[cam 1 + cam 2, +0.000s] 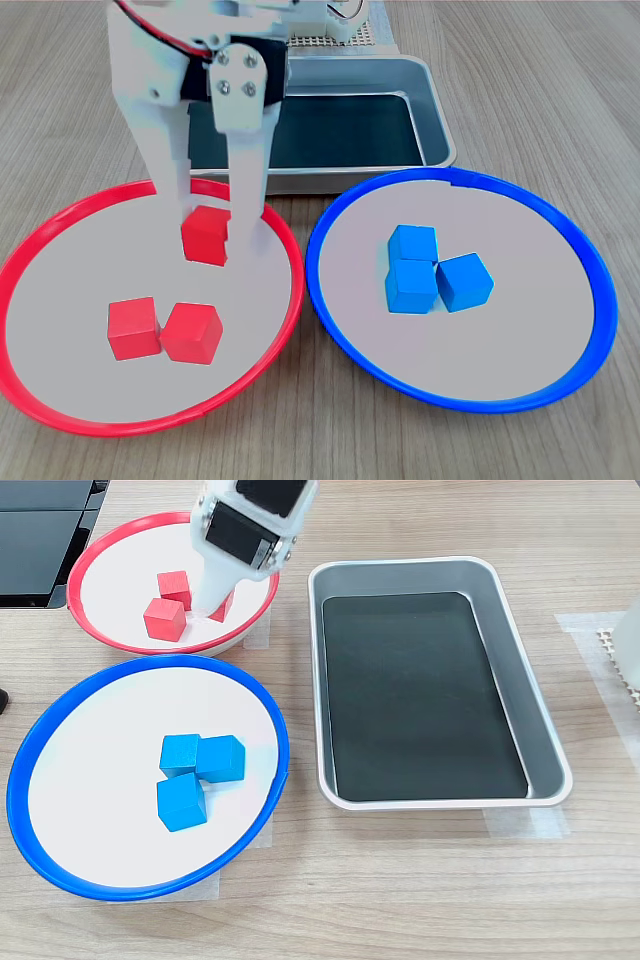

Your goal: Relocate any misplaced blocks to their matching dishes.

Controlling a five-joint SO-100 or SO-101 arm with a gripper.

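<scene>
A red-rimmed dish (pixel 35 250) (pixel 90 565) holds two loose red blocks (pixel 133 328) (pixel 192 333) side by side. A third red block (pixel 207 235) (pixel 224 609) sits low over the dish's rear part, between the white fingers of my gripper (pixel 212 225) (pixel 215 608). The fingers press both of its sides. In the second exterior view the finger hides most of this block. Whether it rests on the dish or hangs just above, I cannot tell. The blue-rimmed dish (pixel 590 270) (pixel 40 730) carries three blue blocks (pixel 413 243) (pixel 410 285) (pixel 465 282) clustered together.
A rectangular grey metal tray (pixel 440 130) (pixel 545 740) with a dark bottom stands behind the dishes in the first exterior view, with nothing in it. A black object (pixel 40 530) lies at the second exterior view's top left, beside the red dish.
</scene>
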